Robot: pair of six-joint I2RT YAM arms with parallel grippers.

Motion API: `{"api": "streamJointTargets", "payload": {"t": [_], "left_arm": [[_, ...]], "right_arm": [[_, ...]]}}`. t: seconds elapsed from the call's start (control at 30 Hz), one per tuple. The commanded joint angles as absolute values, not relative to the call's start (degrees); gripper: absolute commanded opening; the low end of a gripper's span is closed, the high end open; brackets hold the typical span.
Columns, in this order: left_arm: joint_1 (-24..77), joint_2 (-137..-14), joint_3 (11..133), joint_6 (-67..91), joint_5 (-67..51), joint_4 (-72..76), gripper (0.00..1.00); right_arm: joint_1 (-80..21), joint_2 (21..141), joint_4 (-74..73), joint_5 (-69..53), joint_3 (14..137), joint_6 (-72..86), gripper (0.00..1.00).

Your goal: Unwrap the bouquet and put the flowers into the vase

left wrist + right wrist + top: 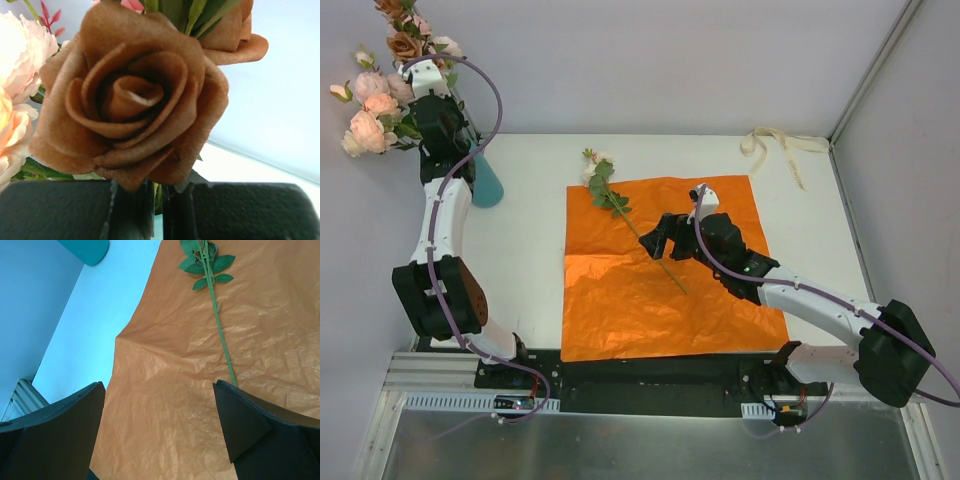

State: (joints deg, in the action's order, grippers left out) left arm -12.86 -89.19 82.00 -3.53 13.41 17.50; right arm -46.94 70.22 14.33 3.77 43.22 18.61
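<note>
My left gripper (447, 128) is raised at the far left above the teal vase (486, 183), among the flowers (370, 112). In the left wrist view its jaws (159, 192) are shut on a thin green stem, and a brown rose (130, 100) fills the view just ahead. One flower (620, 210) lies on the flat orange paper (660, 290), its bloom past the paper's far edge. My right gripper (665, 238) hovers open over the paper beside that stem (220, 330), with nothing between its fingers (60, 430).
A cream ribbon (775, 145) lies at the table's back right corner. Walls close in the table at the back and right. Peach and pink roses (15, 100) crowd the left of the left wrist view. The vase (87, 250) shows at the right wrist view's top.
</note>
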Motion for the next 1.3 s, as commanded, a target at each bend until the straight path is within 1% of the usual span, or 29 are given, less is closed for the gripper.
{"api": "streamJointTargets", "payload": {"t": [0.0,0.17,0.33,0.47,0.6,0.73,0.9,1.07,1.1,1.13,1.2,1.23,1.27], "left_arm": [[-13.62,-90.18,83.75,-0.35,14.33,11.0,0.0],[-13.71,-89.47,87.44,-2.81,16.08,8.27,0.0],[-13.97,-90.35,96.14,-1.77,15.3,1.32,0.0],[-14.15,-90.52,96.24,-0.18,11.96,1.06,0.0],[-14.59,-92.98,97.12,-0.18,14.32,0.18,0.0],[-15.82,-93.87,94.75,2.98,12.66,0.26,0.0],[-17.22,-93.69,87.55,4.57,8.88,6.58,0.0],[-17.31,-94.13,86.66,4.75,7.91,5.01,0.0],[-17.31,-93.87,86.49,4.75,7.65,4.84,0.1],[-17.31,-93.35,86.4,4.66,7.39,4.4,0.22],[-17.31,-92.47,86.75,4.83,7.21,3.0,0.49],[-17.31,-91.76,86.92,5.27,7.12,2.12,0.58],[-17.31,-91.06,87.01,5.8,6.86,1.24,0.63]], "right_arm": [[-46.76,69.0,16.35,3.25,44.03,19.42,0.99],[-46.76,67.59,15.82,3.25,43.77,19.51,0.99],[-46.76,67.67,15.73,3.43,43.51,19.42,0.99],[-46.67,68.73,16.61,3.34,43.59,19.86,0.99],[-46.67,68.99,16.79,2.99,43.51,19.69,0.99],[-46.76,68.56,16.79,3.95,43.16,18.72,0.99],[-46.76,69.26,16.79,3.43,43.42,18.81,0.99],[-46.76,69.7,16.52,2.99,43.77,18.98,0.99],[-46.67,69.87,16.44,2.9,43.86,18.9,0.99],[-46.76,70.05,16.26,3.07,43.94,18.98,0.99],[-46.76,70.57,15.39,3.51,44.38,18.99,0.99],[-46.76,71.01,14.42,3.86,44.82,19.16,0.99],[-46.76,71.36,13.46,4.3,45.35,19.25,0.99]]}}
